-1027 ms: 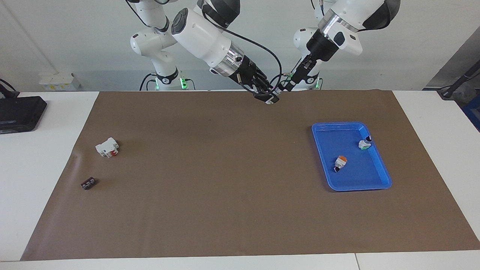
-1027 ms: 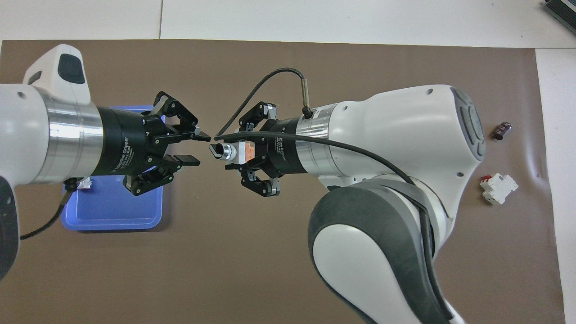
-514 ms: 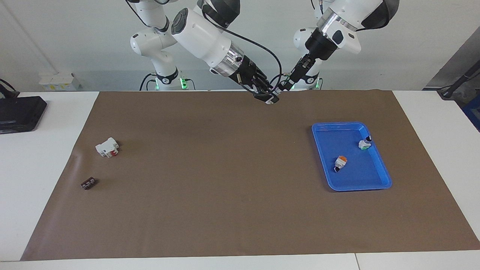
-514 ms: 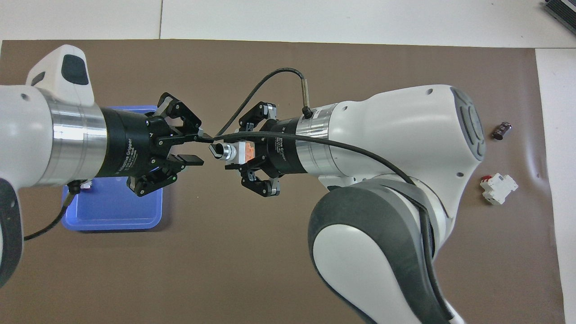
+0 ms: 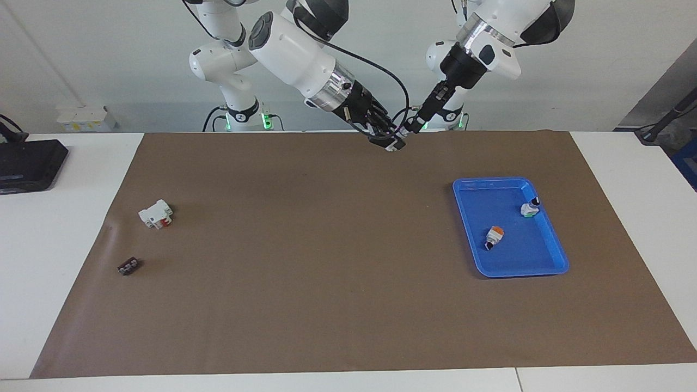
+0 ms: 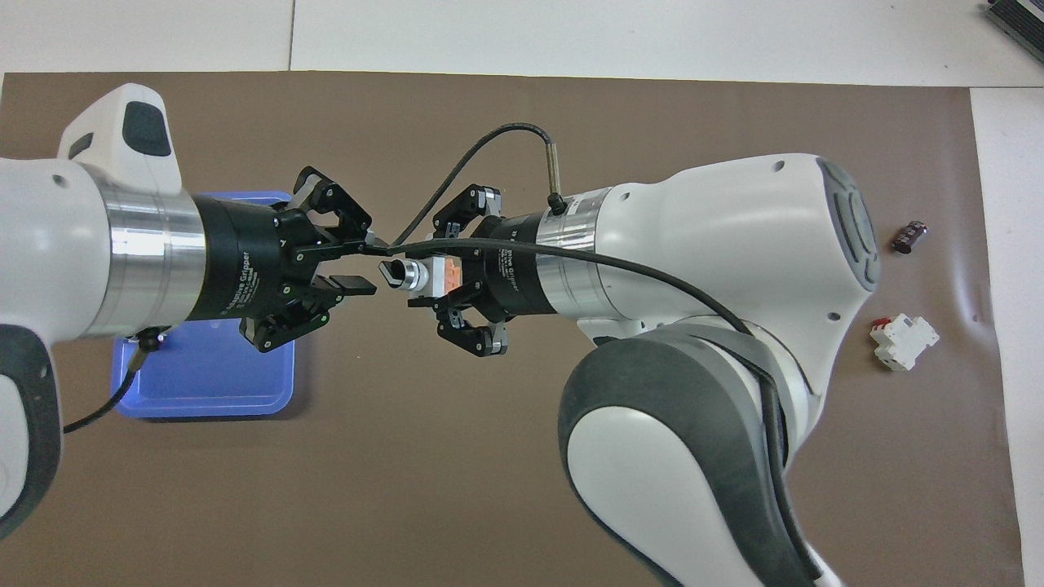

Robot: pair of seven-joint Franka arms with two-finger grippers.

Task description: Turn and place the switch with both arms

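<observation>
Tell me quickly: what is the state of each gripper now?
Left gripper: fingers open, holding nothing, its tips at the black knob of the switch.
Right gripper: closed on the switch, up in the air.

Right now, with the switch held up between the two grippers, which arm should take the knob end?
Left. The right gripper is shut on the switch, its black knob pointing at the left gripper, which is open, level with it and just short of the knob.

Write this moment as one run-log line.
right gripper: shut on switch, aloft | left gripper: open, at its knob | blue tray: two switches
</observation>
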